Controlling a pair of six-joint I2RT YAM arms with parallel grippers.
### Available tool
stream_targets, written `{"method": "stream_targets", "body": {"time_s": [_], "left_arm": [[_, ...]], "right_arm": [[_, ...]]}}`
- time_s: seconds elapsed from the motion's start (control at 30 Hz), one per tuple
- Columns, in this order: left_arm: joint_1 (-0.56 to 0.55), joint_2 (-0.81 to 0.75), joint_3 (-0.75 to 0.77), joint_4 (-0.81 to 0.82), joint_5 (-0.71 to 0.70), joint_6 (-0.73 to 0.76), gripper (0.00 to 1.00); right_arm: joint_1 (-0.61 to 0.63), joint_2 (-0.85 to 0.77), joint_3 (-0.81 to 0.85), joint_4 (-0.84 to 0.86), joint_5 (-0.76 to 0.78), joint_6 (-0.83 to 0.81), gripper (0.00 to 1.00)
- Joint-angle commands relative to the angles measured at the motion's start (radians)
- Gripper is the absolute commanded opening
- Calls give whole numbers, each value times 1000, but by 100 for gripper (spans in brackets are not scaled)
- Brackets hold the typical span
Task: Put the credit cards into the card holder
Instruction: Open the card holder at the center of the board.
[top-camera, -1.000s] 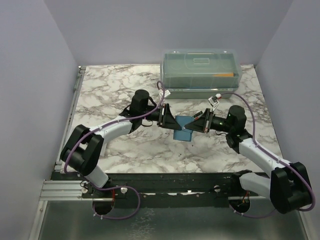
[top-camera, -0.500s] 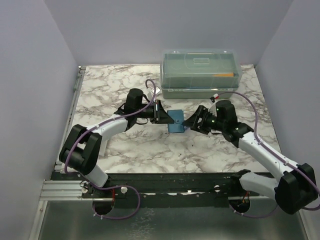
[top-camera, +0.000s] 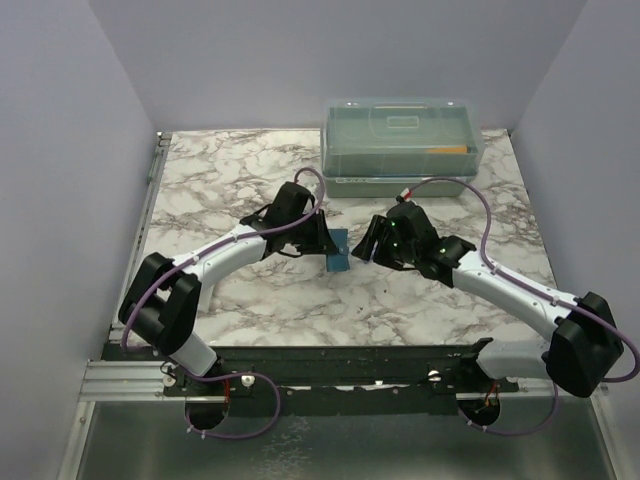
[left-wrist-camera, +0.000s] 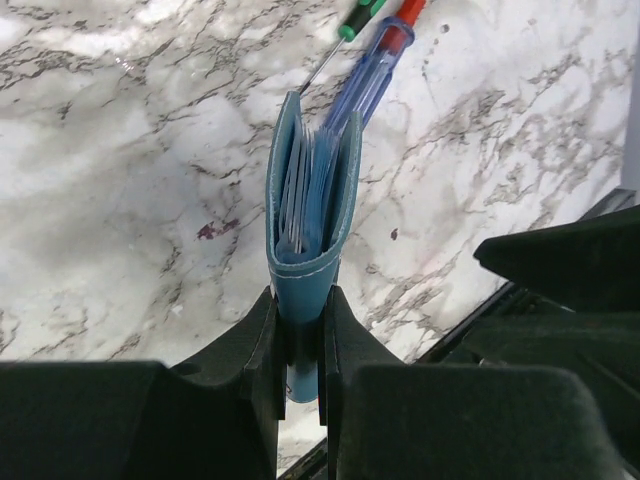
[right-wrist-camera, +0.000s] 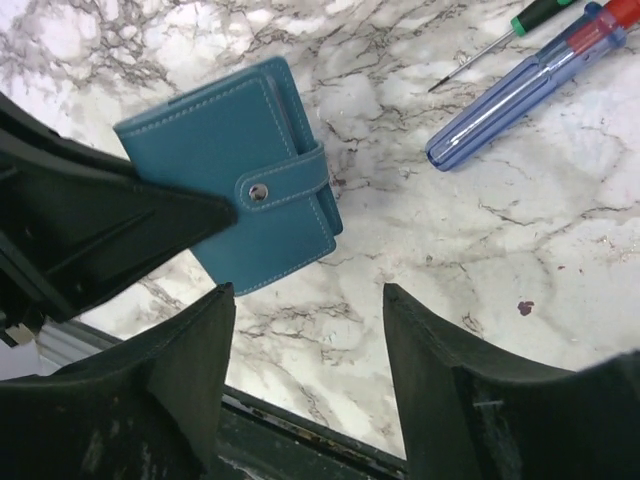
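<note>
The teal-blue card holder (top-camera: 337, 251) hangs just above the marble, standing on edge and folded, with my left gripper (top-camera: 325, 240) shut on its spine. The left wrist view looks into the holder (left-wrist-camera: 310, 200) from behind; thin pale edges of the credit cards (left-wrist-camera: 293, 185) sit between its covers, and the left gripper (left-wrist-camera: 300, 305) pinches the fold. My right gripper (top-camera: 368, 243) stands open just right of the holder, apart from it. In the right wrist view the strap is snapped across the holder (right-wrist-camera: 230, 170), and the right gripper (right-wrist-camera: 310, 290) has nothing between its fingers.
A large translucent lidded box (top-camera: 400, 138) sits at the back on the marble. A blue-handled screwdriver (right-wrist-camera: 520, 85) and a thin green-tipped one (right-wrist-camera: 525, 20) lie on the marble beyond the holder, and both show as the blue screwdriver (left-wrist-camera: 372, 68) and the green one (left-wrist-camera: 352, 22).
The right gripper has opened and let go of the card holder. The left gripper has carried the holder leftward and turned it on edge. The right arm has followed to the left.
</note>
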Motion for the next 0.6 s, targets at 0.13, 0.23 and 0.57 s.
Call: {"method": "stream_targets", "body": {"time_s": [0.13,0.23,0.57], "left_arm": [[-19,-55,28,-64,-73,32,0],[-21,-56,29,-62,-65,34,0],[-43,-61,28,-63,-42,46,0]], "right_arm": [[25,51,12,131,9,9,59],[47,92,16,175,0,26,59],[61,211,85,198,43,28,56]]}}
